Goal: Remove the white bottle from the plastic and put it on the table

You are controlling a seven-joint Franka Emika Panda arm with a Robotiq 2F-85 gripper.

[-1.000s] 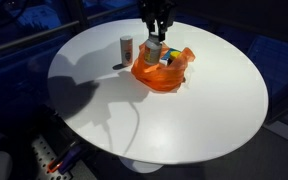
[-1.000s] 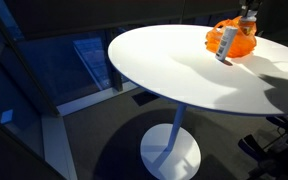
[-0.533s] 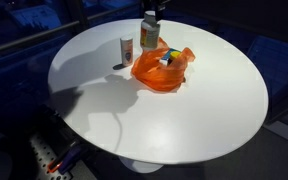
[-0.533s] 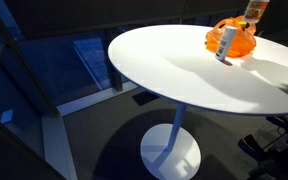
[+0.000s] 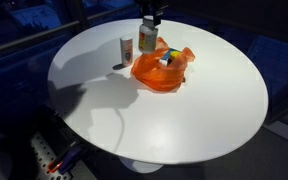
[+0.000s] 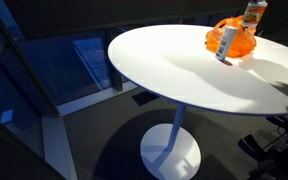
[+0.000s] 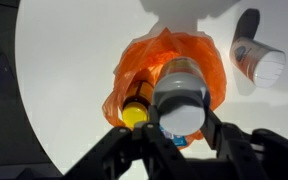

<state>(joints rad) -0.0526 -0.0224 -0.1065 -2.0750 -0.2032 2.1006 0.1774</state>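
Note:
An orange plastic bag (image 5: 162, 70) lies at the far side of the round white table (image 5: 184, 120); it also shows in the other exterior view (image 6: 238, 36). My gripper (image 5: 150, 20) is shut on the white-capped bottle (image 5: 148, 38) and holds it upright in the air above the bag's edge. In the wrist view the gripper (image 7: 180, 122) grips the bottle (image 7: 180, 92) over the bag (image 7: 154, 58). A yellow-capped item (image 7: 134, 116) still lies in the bag.
A second small white bottle with an orange label (image 5: 127, 48) stands on the table just beside the bag, and shows in the wrist view (image 7: 259, 60). The table edge (image 6: 144, 85) drops to a dark floor.
One second ago my gripper was down at the bag. It has lifted the bottle out and up, then sunk slightly and shifted toward the standing bottle.

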